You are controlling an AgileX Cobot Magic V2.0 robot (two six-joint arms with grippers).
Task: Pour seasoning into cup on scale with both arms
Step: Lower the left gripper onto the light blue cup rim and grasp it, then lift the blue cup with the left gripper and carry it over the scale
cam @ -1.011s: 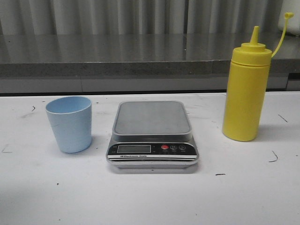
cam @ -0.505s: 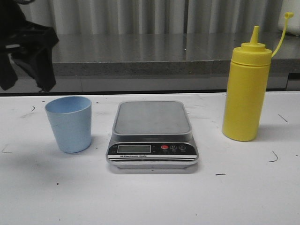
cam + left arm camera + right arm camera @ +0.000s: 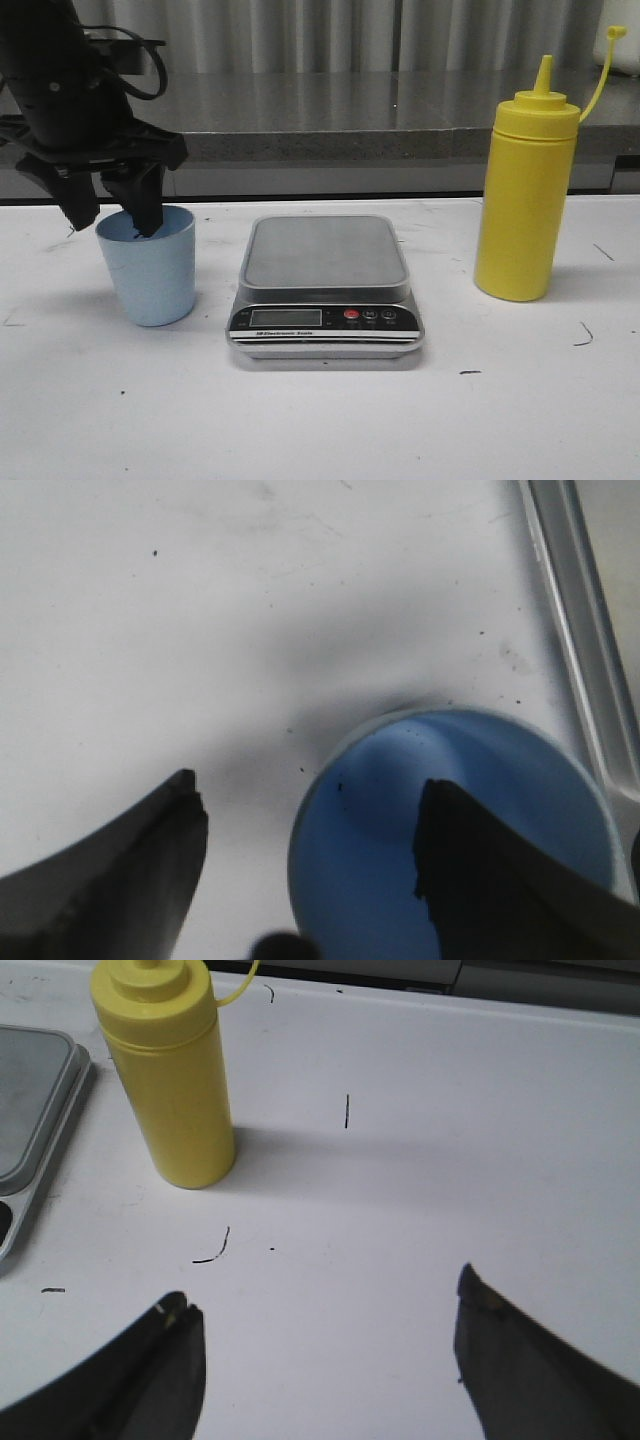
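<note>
The pale blue cup point(image 3: 150, 272) stands on the table left of the scale point(image 3: 325, 262). My left gripper point(image 3: 113, 215) hangs open over the cup's left rim, one finger inside the mouth and the other outside to the left. The left wrist view looks down into the cup point(image 3: 380, 860), the left gripper point(image 3: 310, 785) straddling its rim. The yellow seasoning bottle point(image 3: 524, 200) stands upright right of the scale, its cap hanging on a thin tether. In the right wrist view my right gripper point(image 3: 325, 1295) is open over bare table, well short of the bottle point(image 3: 172, 1090).
A grey ledge point(image 3: 330, 130) runs along the back of the white table point(image 3: 320, 420). The scale's edge point(image 3: 580, 630) lies close beside the cup. The scale's corner point(image 3: 30, 1090) sits next to the bottle. Small black marks dot the tabletop.
My left arm has come into the front view from the upper left and dropped onto the cup, one finger now in its mouth. Cup, scale and bottle have stayed put.
</note>
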